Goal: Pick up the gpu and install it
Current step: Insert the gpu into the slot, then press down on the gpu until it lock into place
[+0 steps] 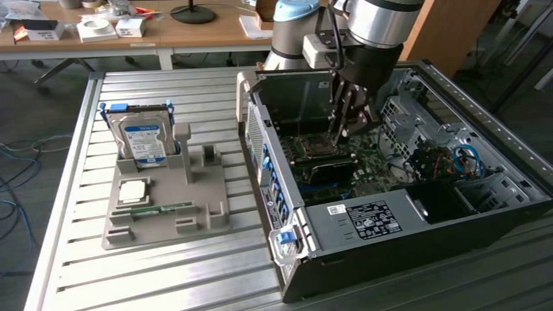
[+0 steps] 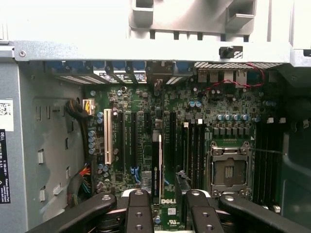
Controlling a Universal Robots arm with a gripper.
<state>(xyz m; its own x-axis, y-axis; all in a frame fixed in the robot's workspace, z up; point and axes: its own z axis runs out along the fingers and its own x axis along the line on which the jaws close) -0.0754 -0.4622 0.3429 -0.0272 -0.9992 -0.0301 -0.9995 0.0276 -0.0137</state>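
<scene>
A ribbed, silver aluminium surface (image 1: 173,272) of parallel slats spans the foreground. Behind it stands a light wooden desk (image 1: 207,32) carrying small white boxes (image 1: 112,28) and a round black lamp base (image 1: 193,13). Blue and grey cables (image 1: 13,162) trail across the grey floor (image 1: 35,97) at the exterior view's left.

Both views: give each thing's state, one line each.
gpu: on edge at a motherboard slot, ungripped; seating unclear.
gripper: open, above the gpu.
case: on its side, open.
hard drive: upright in the holder.
memory stick: flat in the holder.
</scene>
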